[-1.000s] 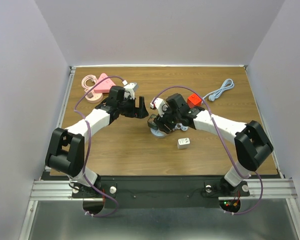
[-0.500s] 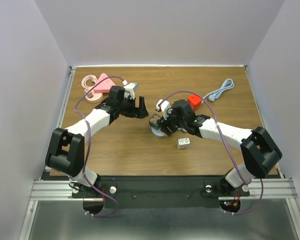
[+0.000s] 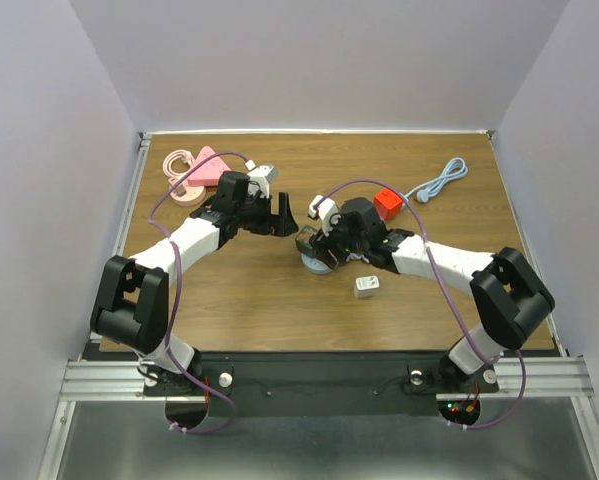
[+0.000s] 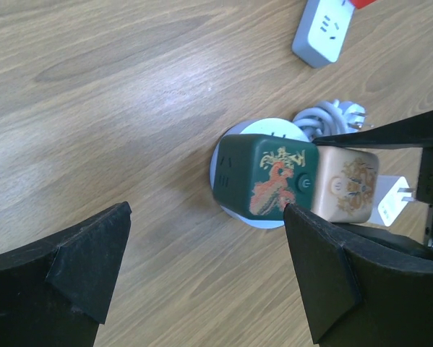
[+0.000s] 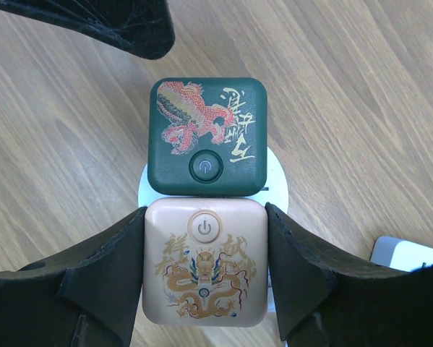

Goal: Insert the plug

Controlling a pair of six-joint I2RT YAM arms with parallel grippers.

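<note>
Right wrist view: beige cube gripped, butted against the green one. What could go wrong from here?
1. The right gripper clamps the beige cube flush against the green cube; a push might shove the green cube off the white round base beneath.
2. The left gripper hangs open, touching nothing, so nothing braces the green cube; it may slide or tip.

The whole table (image 3: 239, 290) is seen from above, behind its near edge. Both wrist views are taken close, facing down; the green cube (image 5: 205, 134) is shared by all.
</note>
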